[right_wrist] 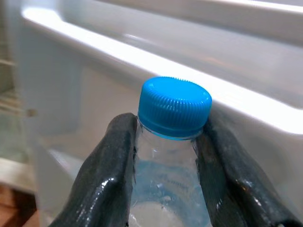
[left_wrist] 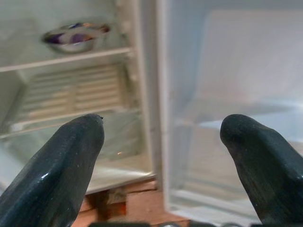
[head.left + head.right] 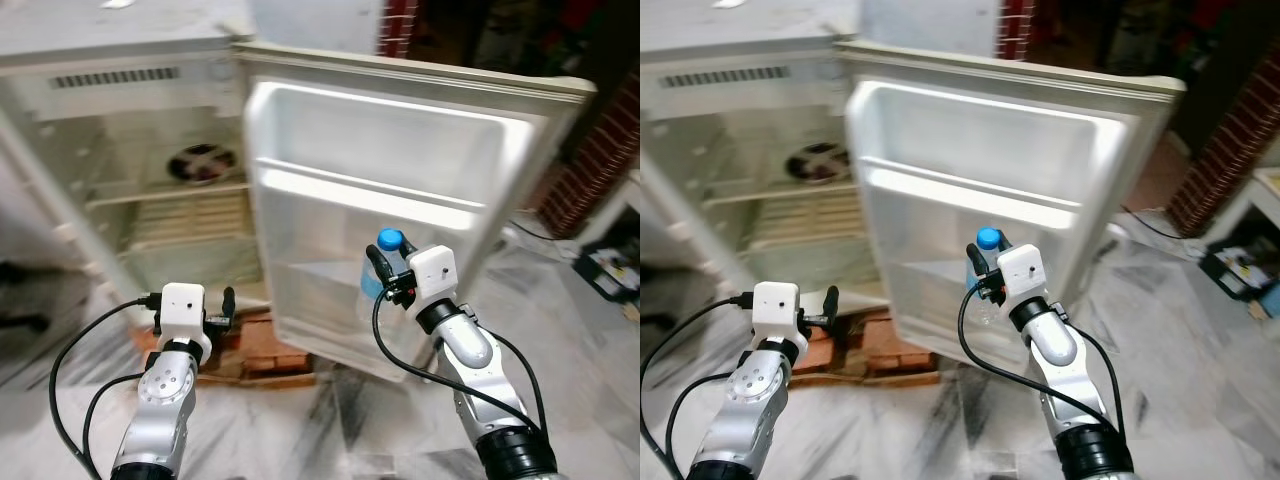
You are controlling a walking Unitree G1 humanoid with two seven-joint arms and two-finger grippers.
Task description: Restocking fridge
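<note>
The fridge [image 3: 130,150] stands open on a base of bricks [image 3: 262,352], its white door [image 3: 400,200] swung wide toward the robot. The right gripper [image 1: 170,156] is raised in front of the door's inner side, its jaws closed on the neck of a clear water bottle [image 3: 374,275] with a blue cap [image 1: 174,107]; the bottle is upright, just before the door's lower shelf [image 3: 330,285] and below the white rail [image 3: 370,190] that crosses the door. The left gripper [image 2: 163,142] is held lower, before the fridge's open compartment, its jaws spread apart and holding nothing. Inside, a bowl [image 2: 75,37] rests on the upper shelf [image 3: 165,195], with a slatted shelf [image 2: 75,92] beneath it. The floor [image 3: 330,420] is pale marble with dark veins. Black cables [image 3: 80,350] loop from both wrists.
</note>
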